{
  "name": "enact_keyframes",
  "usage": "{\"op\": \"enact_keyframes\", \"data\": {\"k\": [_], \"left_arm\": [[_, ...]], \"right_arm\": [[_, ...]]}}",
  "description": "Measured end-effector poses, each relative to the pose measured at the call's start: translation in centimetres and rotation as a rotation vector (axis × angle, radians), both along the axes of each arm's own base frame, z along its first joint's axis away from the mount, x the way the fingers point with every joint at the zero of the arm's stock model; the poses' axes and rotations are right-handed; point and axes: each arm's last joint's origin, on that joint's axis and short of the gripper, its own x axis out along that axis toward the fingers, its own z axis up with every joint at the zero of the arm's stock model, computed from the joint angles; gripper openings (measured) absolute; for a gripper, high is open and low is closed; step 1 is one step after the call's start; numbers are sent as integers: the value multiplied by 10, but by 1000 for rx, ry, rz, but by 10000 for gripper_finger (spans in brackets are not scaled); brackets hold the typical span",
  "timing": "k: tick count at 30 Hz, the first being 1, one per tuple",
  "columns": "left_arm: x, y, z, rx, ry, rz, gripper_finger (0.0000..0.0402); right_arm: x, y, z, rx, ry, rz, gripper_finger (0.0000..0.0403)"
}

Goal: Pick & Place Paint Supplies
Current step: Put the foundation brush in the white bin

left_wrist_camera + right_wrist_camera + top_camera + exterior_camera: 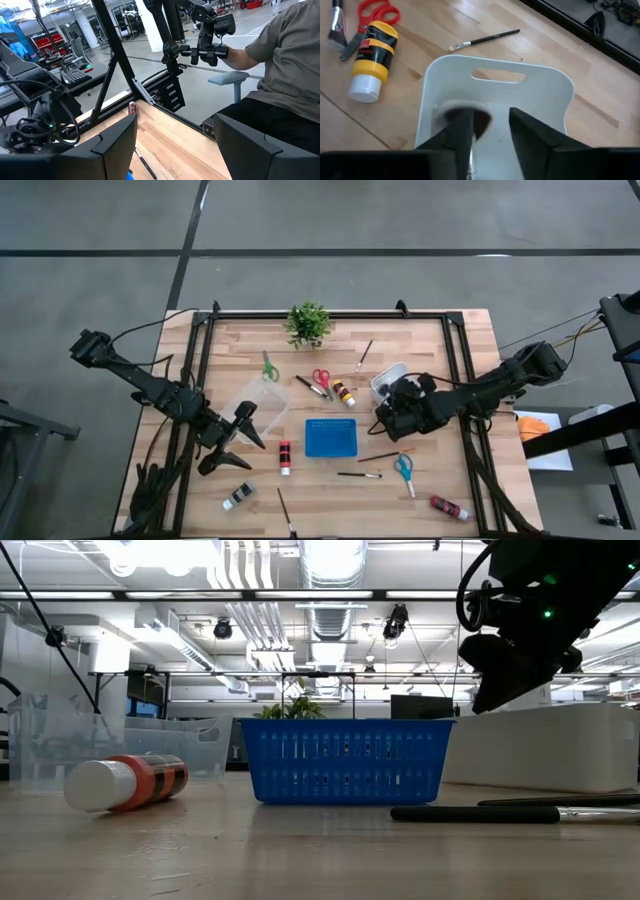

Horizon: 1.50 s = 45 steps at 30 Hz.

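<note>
On the left side of the bench (420,480), the left tool (232,442) hangs with its fingers spread and nothing between them, just beside a clear plastic bin (262,402) that looks bare inside. Near it lie green-handled scissors (269,369), a red-banded paint bottle (285,457), a black-and-white bottle (238,496) at the front edge and a thin brush (285,512) beside it.

In the middle stands a blue basket (331,437); no supplies show in it in either the high or the low view. Behind it lie red-handled scissors (321,380), a dark brush (309,386) and a yellow-banded bottle (344,393), with a small potted plant (308,324) at the back edge and another brush (364,355) just right of it.

Further right, the right tool (490,131) sits over a white bin (540,95). Its fingers are slightly parted, and a dark-capped thing (470,120) lies against the left finger down inside the bin; I cannot tell whether it is pinched or already let go. In front lie two more brushes (360,474), blue-handled scissors (404,470) and a red bottle (449,507).

As a judgement, the task is barely begun: at most one piece is reaching a bin, and nearly all the bottles, brushes and scissors are left on the bench.
</note>
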Motion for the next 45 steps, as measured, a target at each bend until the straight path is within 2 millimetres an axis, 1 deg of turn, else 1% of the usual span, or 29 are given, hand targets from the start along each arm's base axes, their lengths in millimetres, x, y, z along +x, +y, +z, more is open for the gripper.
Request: {"op": "enact_keyframes", "data": {"k": [4,8,19,25,29,34,40,45], "left_arm": [[0,0,0,0,0,0,269],[0,0,0,1,1,0,269],[0,0,-1,3,6,0,269],[0,0,-1,4,8,0,269],[0,0,-1,4,8,0,269],[0,0,-1,4,8,0,269],[0,0,-1,-2,13,0,269],[0,0,-2,2,19,0,269]], "right_arm": [[1,0,0,1,-9,-1,165],[1,0,0,2,-13,-1,181],[2,2,0,5,-25,15,184],[2,11,1,2,-14,67,184],[5,33,14,39,-20,189,184],[4,76,41,77,-25,435,184],[-13,126,70,37,-18,745,184],[-31,161,80,74,-17,903,184]]}}
